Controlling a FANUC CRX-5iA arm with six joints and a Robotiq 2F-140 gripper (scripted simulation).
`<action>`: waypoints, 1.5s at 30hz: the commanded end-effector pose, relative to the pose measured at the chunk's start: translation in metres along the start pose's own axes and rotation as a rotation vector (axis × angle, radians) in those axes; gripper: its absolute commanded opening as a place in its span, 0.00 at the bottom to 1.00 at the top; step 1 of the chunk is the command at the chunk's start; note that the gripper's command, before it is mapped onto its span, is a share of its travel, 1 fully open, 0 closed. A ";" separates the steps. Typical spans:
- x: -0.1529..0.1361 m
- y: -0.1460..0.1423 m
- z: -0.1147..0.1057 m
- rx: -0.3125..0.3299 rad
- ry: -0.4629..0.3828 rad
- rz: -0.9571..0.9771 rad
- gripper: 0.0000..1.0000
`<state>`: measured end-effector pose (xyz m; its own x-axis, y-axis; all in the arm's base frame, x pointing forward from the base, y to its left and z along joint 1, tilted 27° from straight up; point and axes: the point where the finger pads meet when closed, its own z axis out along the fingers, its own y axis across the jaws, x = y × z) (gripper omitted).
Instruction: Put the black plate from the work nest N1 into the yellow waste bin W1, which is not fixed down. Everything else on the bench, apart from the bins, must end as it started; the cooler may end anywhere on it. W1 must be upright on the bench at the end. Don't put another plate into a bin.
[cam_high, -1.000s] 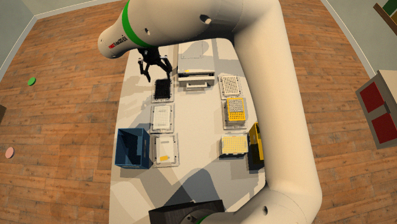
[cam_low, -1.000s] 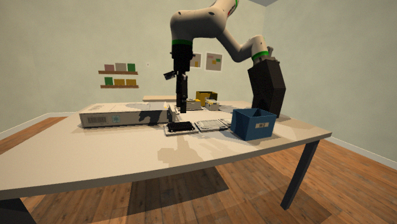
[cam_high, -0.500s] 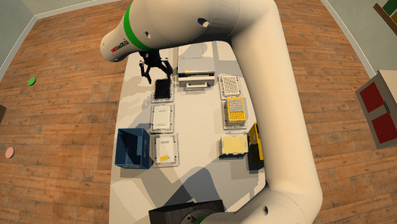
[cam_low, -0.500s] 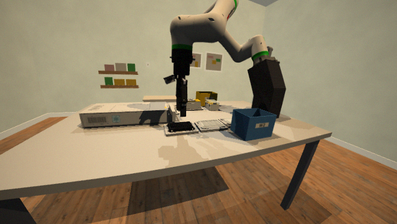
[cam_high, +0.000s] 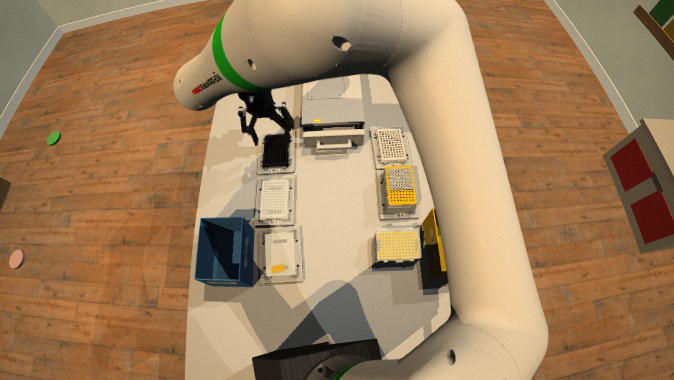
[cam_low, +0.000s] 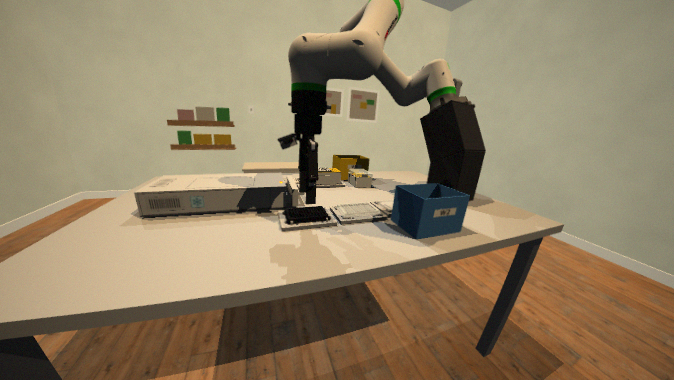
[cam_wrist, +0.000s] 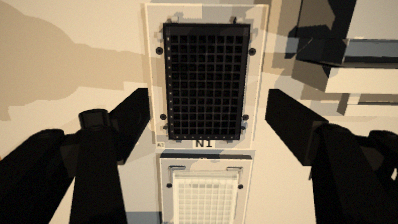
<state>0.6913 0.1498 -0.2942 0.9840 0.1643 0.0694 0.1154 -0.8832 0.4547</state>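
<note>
The black plate (cam_high: 276, 151) (cam_low: 306, 214) (cam_wrist: 206, 82) lies flat in the work nest N1 (cam_high: 281, 170) (cam_wrist: 153, 60) at the far left of the bench. My gripper (cam_high: 271, 131) (cam_low: 310, 196) (cam_wrist: 208, 104) is open and empty. It points down and hangs just above the plate, with one finger on each long side, not touching it. The yellow waste bin W1 (cam_high: 434, 239) (cam_low: 349, 163) stands at the right edge of the bench, partly hidden by the arm in the top view.
A white plate (cam_high: 274, 199) (cam_wrist: 205, 200) sits in the nest beside N1. A blue bin (cam_high: 222, 252) (cam_low: 430, 210) stands on the left side. A grey machine (cam_high: 332, 117) (cam_low: 210, 197) lies close to N1. Three more plates (cam_high: 391, 145) (cam_high: 400, 186) (cam_high: 397, 245) are on the right.
</note>
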 end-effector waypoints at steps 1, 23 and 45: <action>0.001 0.000 0.002 0.001 0.002 0.000 0.70; 0.001 0.000 0.026 0.001 0.002 0.000 0.70; 0.001 0.000 0.047 0.001 0.002 0.000 0.70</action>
<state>0.6976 0.1293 -0.3356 0.9840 0.1643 0.0694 0.1154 -0.8831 0.4547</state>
